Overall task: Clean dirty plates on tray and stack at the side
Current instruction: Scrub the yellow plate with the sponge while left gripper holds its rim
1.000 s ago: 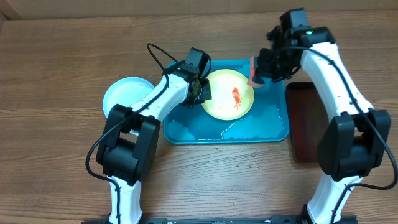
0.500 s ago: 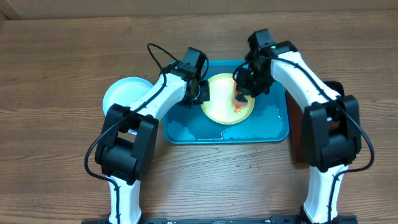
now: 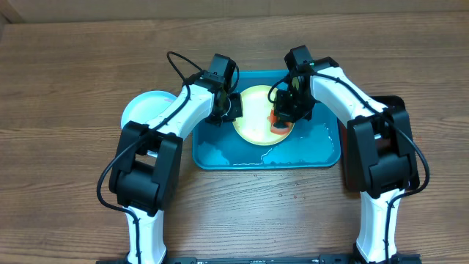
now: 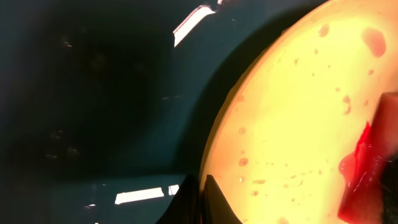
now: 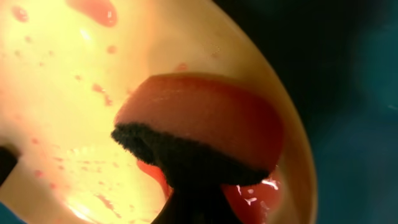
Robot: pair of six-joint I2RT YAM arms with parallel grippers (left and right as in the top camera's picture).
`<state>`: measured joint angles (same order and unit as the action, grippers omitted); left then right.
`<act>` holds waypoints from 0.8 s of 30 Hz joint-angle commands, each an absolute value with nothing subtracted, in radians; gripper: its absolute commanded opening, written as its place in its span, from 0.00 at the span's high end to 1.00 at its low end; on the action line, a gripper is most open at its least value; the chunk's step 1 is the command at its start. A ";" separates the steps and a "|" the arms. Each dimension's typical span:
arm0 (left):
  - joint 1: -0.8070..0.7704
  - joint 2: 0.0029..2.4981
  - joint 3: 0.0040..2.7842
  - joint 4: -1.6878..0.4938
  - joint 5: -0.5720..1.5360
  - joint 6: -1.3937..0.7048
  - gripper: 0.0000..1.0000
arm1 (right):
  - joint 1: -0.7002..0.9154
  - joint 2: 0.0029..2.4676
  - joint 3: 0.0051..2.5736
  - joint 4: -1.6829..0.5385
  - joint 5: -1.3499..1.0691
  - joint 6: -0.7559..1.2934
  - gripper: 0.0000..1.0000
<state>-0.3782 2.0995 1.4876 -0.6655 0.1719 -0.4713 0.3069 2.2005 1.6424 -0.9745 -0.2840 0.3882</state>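
I have the left fingers (image 3: 229,108) clenched to a narrow pinch on the rim of the pale yellow-green round plastic plate (image 3: 253,123). On the left wrist camera their dark tips (image 4: 208,200) sit right at the plate's edge. The plate's glossy face (image 4: 292,124) spreads away to the right of them, dotted with small red droplets.

The right fingers (image 3: 282,117) are grasping a red-orange sponge with a dark scouring layer (image 3: 277,125), and they press it onto the far side of the same plate, opposite the left fingers. On the right wrist camera the fingers (image 5: 193,208) come up from the bottom edge and grip the sponge (image 5: 199,121) by its dark layer. The red face of the sponge is turned down onto the plate and the dark fibre side faces the fingers. A wet red pool (image 5: 252,194) lies just beside the fingers, near the plate's rim. A larger red smear (image 5: 93,9) sits further out past the sponge.

The plate lies inside the large turquoise-blue rectangular plastic tray (image 3: 220,155), whose wet floor shows under and behind both pairs of fingers.

A light blue round plastic plate (image 3: 141,111) rests on the wooden table (image 3: 66,147). It is outside the tray, back along the left arm from its fingers, and the arm partly covers it.
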 commanded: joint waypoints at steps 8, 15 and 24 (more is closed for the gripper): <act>-0.380 2.114 1.482 -0.658 0.263 -0.480 0.96 | 0.403 2.267 1.618 -0.815 -0.552 0.378 0.96; -0.379 2.114 1.482 -0.657 0.240 -0.495 0.96 | 0.369 2.261 1.657 -1.008 -0.419 0.405 0.96; -0.378 2.114 1.482 -0.653 0.225 -0.513 0.96 | 0.305 2.246 1.732 -1.160 -0.093 0.408 0.96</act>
